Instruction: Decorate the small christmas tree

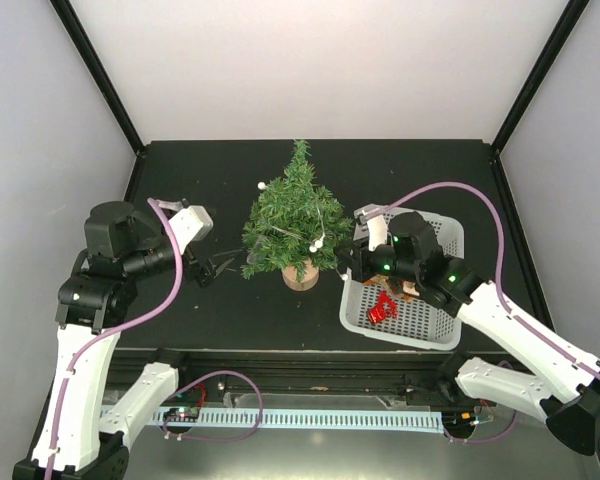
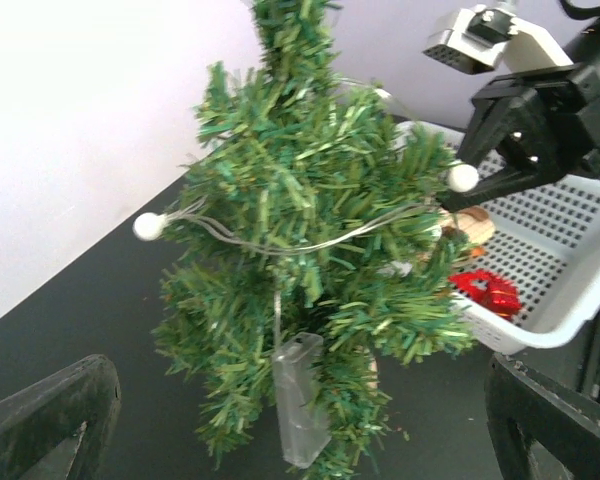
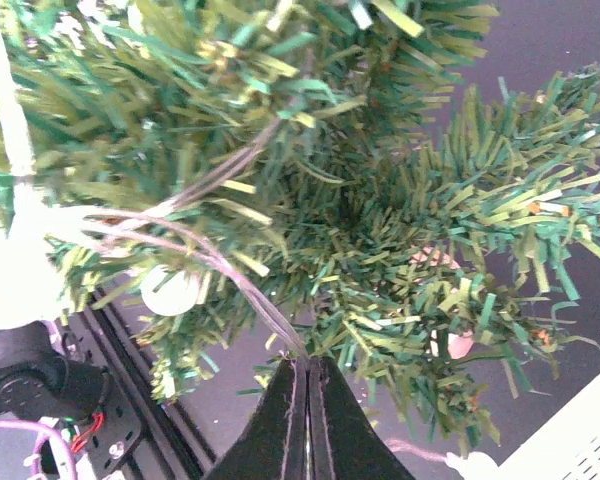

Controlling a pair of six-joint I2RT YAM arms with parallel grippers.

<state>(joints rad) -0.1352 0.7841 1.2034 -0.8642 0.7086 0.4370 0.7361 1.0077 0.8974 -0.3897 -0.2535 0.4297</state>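
1. Tree (image 1: 295,220) stands upright mid-table (image 1: 200,180) on its round wooden base (image 1: 301,276), just left of the white basket (image 1: 425,322).
2. A light string (image 2: 280,245) is draped across the branches. It is thin clear wire with white ball bulbs (image 2: 148,226), one out on each side in the left wrist view.
3. A clear battery box (image 2: 302,400) hangs off the wire low in the branches, tilted.
4. Right gripper (image 3: 306,372) is at the tree's right side, over the basket's left edge. Its fingers are pressed together, pinching the light string wire right at the tips, and branches fill the rest of that view.
5. Left gripper (image 1: 224,268) is high on the tree's left side, close to the branch tips. Its fingers (image 2: 50,420) are spread wide and hold nothing. The battery box sits between them in the wrist view, but there's no visible contact.
6. The basket holds a red ornament (image 1: 383,308). A light wooden piece shows near its left end, partly hidden by branches and arm, and I can't tell what it is.
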